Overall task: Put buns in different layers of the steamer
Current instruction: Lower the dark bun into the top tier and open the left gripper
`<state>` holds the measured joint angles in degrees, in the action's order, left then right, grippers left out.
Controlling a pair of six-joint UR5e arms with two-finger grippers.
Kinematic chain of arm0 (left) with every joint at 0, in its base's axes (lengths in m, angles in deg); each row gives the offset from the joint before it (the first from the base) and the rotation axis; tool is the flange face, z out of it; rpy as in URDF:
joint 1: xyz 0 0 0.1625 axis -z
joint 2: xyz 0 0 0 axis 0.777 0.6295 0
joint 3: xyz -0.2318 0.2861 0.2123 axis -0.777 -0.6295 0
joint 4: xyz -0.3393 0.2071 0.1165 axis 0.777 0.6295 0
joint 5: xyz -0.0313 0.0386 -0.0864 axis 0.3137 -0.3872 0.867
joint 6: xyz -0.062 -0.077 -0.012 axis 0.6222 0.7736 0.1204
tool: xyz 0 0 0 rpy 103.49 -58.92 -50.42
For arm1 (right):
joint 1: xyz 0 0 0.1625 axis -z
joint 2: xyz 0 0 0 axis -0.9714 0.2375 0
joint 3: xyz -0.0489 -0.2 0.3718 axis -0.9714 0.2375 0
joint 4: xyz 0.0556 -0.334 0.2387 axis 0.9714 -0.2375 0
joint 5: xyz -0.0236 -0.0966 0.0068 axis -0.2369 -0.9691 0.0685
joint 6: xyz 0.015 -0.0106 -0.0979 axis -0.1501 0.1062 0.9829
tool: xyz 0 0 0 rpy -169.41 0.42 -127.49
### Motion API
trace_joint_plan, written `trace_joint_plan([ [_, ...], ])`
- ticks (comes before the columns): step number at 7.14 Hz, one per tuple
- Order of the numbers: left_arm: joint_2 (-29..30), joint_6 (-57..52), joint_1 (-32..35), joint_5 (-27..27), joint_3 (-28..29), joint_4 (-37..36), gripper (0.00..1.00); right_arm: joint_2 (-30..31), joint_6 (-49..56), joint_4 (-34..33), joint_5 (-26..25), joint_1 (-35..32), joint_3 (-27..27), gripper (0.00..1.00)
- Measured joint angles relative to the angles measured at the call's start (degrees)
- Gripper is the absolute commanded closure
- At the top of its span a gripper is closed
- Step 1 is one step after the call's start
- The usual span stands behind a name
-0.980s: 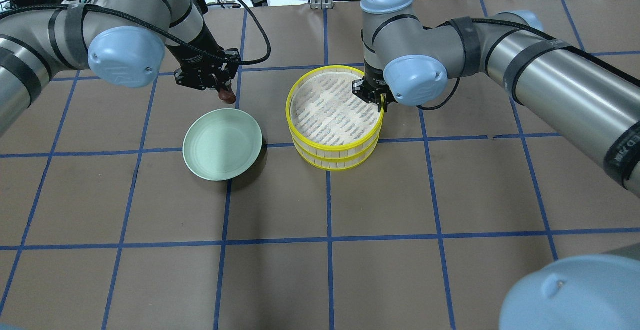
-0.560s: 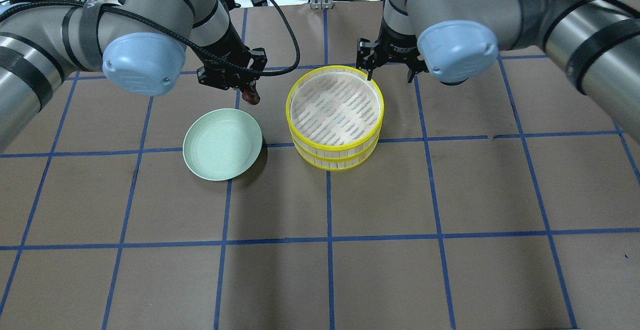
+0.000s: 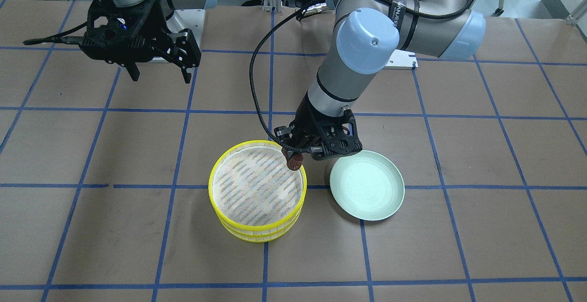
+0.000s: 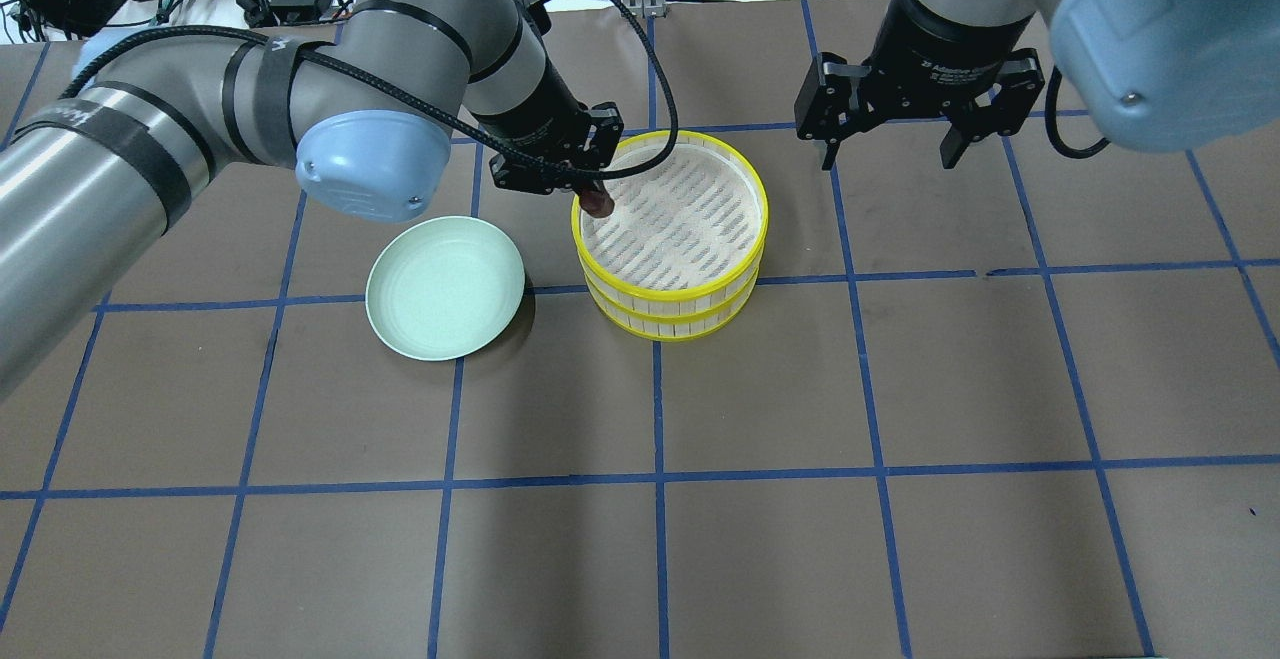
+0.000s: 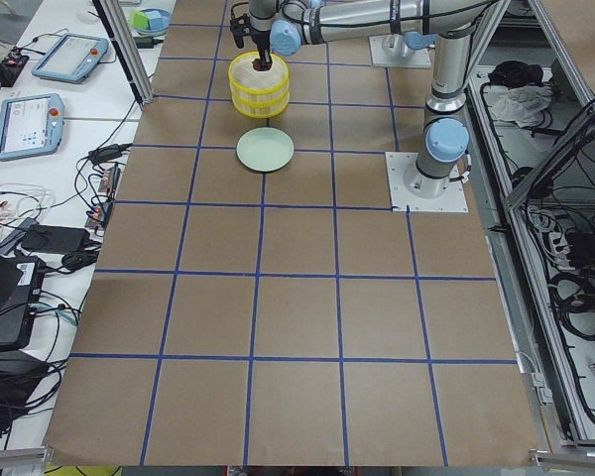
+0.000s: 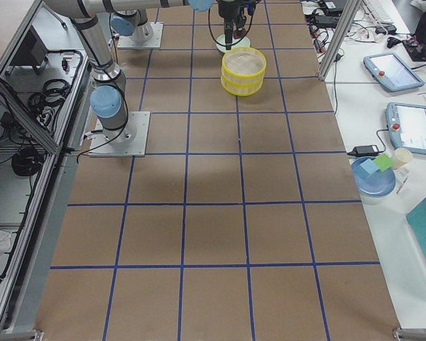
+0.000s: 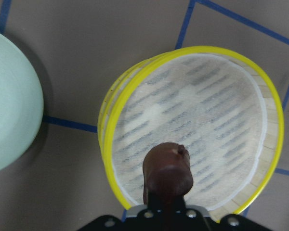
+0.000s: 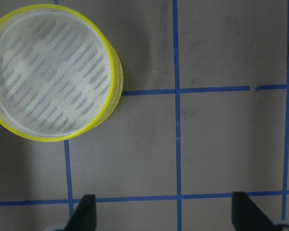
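The two steamer layers (image 4: 764, 219) stand stacked, with yellow rims, and the top tray's woven floor is bare. They also show in the front view (image 3: 210, 187) and in both wrist views (image 7: 278, 115) (image 8: 116, 72). My left gripper (image 4: 592, 189) is shut on the dark reddish-brown bun (image 4: 599, 204) and holds it just above the top tray's left rim. The bun also shows in the front view (image 3: 295, 160) and the left wrist view (image 7: 167, 172). My right gripper (image 4: 886, 147) is open and empty, raised to the right of the steamer. The cream-white bun shows in no view.
An empty pale green plate (image 4: 445, 287) lies left of the steamer, under my left forearm. The brown table carries a grid of blue tape lines. A blue bowl with blocks (image 6: 374, 176) and tablets lie on a side bench off the table.
My left gripper carried the brown bun rightward from behind the plate to over the steamer's rim. My right gripper left the top tray's right rim, opened, and moved up and away to the right.
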<state>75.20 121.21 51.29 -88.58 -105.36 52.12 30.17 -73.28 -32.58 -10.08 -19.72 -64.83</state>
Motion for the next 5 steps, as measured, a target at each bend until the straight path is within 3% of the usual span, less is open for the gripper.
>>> trace_joint_plan([
  [1,1.0,3.7,0.4,2.5,-0.1,-2.5,0.88,0.9,1.2,1.3,-0.1,-0.1,-0.3,0.0],
  [2,2.3,5.5,0.7,4.7,-0.1,-5.8,0.42,1.5,2.2,1.8,-0.1,-0.1,-0.5,0.0],
  [5,4.8,6.3,1.0,6.6,-0.1,-10.3,0.0,3.5,2.7,5.1,0.0,-0.2,-1.1,0.0],
])
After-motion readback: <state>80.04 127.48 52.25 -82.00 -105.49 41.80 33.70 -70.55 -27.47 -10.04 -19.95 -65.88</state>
